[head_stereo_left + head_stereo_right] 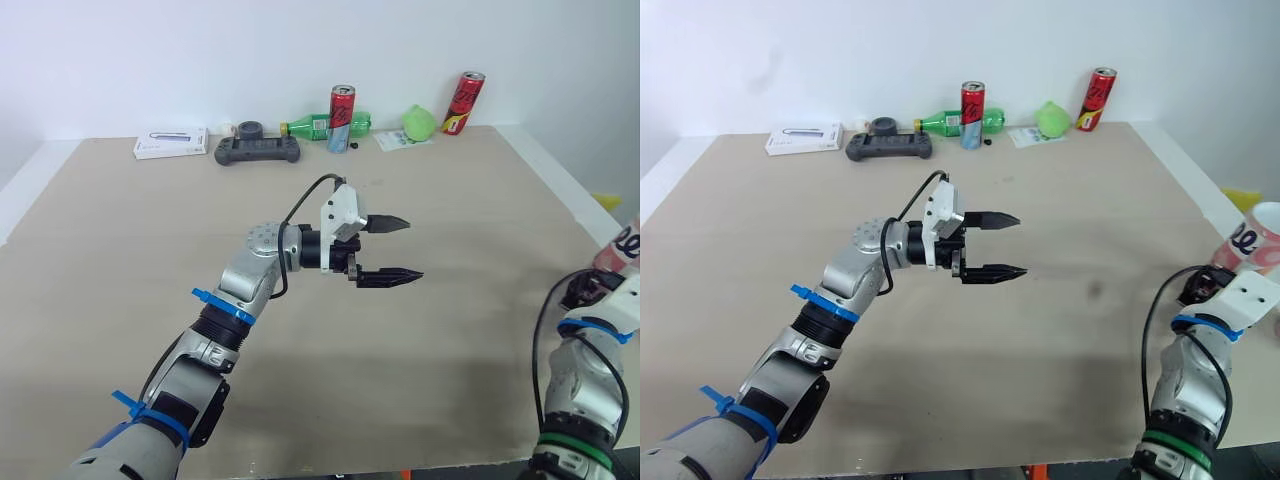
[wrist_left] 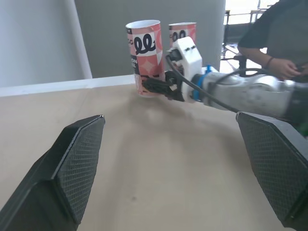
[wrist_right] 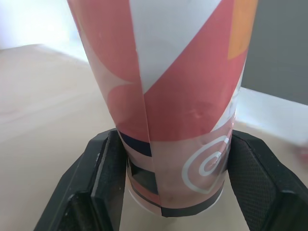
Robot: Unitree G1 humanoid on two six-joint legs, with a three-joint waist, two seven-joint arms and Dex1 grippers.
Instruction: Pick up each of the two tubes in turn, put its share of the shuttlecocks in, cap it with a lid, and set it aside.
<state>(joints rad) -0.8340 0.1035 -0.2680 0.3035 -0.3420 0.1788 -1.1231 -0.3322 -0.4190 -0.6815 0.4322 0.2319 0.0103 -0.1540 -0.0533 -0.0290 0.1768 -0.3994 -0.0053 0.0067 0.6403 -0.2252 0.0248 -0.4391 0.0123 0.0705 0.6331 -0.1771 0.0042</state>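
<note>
My left gripper (image 1: 412, 248) hovers open over the middle of the tan table (image 1: 120, 260), with nothing between its fingers. At the table's right edge stands a pink patterned tube (image 1: 1255, 240), upright with a lid on its mouth. My right gripper (image 3: 174, 139) is shut on the lower part of this tube (image 3: 178, 86), one black finger (image 3: 103, 178) pressed against each side. From the left wrist view, the right gripper (image 2: 156, 86) holds the tube (image 2: 144, 48) near its base, and a second matching tube (image 2: 184, 32) stands just behind it.
Along the table's back edge lie a white box (image 1: 172, 143), a grey game controller (image 1: 257, 150), a green bottle (image 1: 318, 127), two red cans (image 1: 342, 112) (image 1: 464, 100) and a green object (image 1: 420, 122). A person (image 2: 279, 38) stands beyond the right edge.
</note>
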